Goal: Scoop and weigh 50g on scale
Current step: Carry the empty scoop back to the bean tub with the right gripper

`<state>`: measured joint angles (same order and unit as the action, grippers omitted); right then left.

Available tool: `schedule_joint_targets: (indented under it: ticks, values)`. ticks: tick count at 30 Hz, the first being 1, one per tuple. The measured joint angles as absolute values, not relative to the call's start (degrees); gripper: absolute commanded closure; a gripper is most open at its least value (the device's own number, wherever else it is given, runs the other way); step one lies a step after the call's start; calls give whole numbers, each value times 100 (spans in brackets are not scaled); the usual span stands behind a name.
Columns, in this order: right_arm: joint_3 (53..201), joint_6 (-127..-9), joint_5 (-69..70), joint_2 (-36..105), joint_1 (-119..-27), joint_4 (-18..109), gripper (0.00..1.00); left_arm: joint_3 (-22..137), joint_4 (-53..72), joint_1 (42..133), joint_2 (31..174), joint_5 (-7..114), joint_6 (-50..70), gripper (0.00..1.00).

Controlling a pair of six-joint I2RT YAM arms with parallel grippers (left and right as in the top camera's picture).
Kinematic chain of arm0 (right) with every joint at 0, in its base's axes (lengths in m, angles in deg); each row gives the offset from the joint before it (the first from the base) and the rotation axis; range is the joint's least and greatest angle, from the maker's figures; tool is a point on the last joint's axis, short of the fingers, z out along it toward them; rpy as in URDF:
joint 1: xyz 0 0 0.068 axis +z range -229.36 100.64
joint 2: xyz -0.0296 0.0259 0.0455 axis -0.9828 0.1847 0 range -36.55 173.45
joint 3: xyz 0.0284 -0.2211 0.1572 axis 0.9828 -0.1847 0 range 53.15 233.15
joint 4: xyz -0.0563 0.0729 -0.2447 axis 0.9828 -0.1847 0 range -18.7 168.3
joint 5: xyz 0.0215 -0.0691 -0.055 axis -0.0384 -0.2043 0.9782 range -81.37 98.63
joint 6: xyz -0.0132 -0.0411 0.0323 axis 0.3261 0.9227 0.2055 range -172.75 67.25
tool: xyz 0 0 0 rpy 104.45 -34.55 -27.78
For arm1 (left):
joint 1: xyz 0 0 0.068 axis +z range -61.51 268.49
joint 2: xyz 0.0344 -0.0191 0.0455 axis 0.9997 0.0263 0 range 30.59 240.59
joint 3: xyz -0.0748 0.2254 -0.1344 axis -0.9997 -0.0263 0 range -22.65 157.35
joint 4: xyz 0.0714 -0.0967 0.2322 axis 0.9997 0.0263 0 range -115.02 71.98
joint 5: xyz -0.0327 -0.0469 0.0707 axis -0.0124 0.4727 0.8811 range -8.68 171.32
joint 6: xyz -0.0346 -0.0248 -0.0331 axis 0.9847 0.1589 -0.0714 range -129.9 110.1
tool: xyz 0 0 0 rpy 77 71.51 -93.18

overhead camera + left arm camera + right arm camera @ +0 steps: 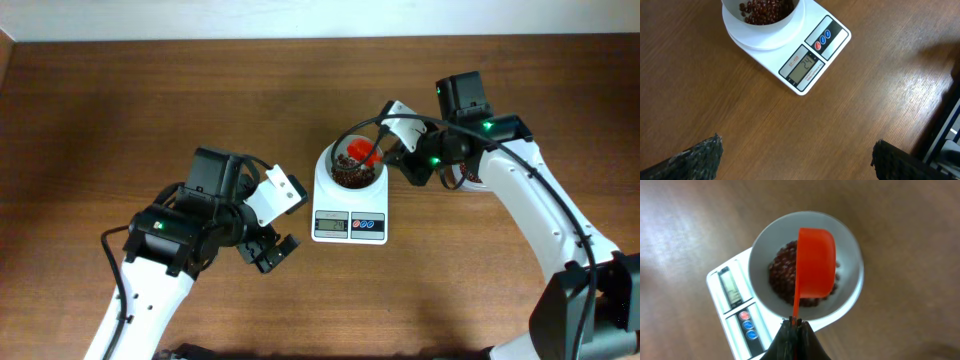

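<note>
The white scale [350, 226] sits mid-table, its round white bowl [352, 165] holding dark red beans [785, 277]. My right gripper [796, 323] is shut on the thin handle of an orange scoop [816, 262], which hangs turned over above the bowl, its underside facing the right wrist camera. The scale [735, 317] shows its display and red and blue buttons along its front. My left gripper [796, 160] stands open over bare wood, nothing between its fingertips [702, 152], a short way left of the scale [812, 62]. In the overhead view the left gripper [270, 245] lies left of the scale.
The brown wooden table [120, 110] stretches out on all sides. A dark edge and white fitting [945, 135] show at the lower right of the left wrist view. The right arm [540, 215] reaches in from the lower right.
</note>
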<state>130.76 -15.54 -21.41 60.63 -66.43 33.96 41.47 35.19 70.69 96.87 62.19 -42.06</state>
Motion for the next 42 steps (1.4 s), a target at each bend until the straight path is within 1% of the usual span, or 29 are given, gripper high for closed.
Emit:
schedule_joint_targets:
  ticks: [6,8,10,11,14,20,22,23,26,32,39,42]
  values:
    - [13084,-1731,-1846,5974,-6575,3781,96,4147,3519,7069,9687,6219,-4206,1]
    - [13084,-2020,-1833,5939,-6575,3741,96,4147,3519,7069,9687,6219,-4206,1]
    - [13084,-2575,-1818,5899,-6612,3787,96,4147,3519,7069,9687,6219,-4206,1]
    - [13084,-3082,-1820,5827,-6713,3781,96,4147,3519,7069,9687,6219,-4206,1]
    - [13084,-4033,-1816,5541,-7047,3750,96,4147,3521,7069,9687,6219,-4206,1]
    - [13093,-5523,-1818,4503,-7473,2716,96,4147,3516,7069,9687,6216,-4206,1]
    - [13100,-5722,-1818,4271,-7497,2384,96,4149,3512,7069,9687,6219,-4206,1]
    - [13104,-5777,-1818,3910,-7500,1977,96,4149,3521,7069,9687,6219,-4206,1]
    - [13111,-5882,-1816,3285,-7500,1383,96,4156,3519,7080,9687,6216,-4206,1]
    - [13117,-5884,-1505,2638,-7500,697,96,4158,3519,7091,9687,6219,-4206,1]
    - [13117,-5878,-1313,2553,-7500,480,96,4158,3519,7091,9687,6219,-4206,1]
    - [13041,-5880,-679,2542,-7500,679,96,4158,3519,7091,9687,6219,-4206,1]
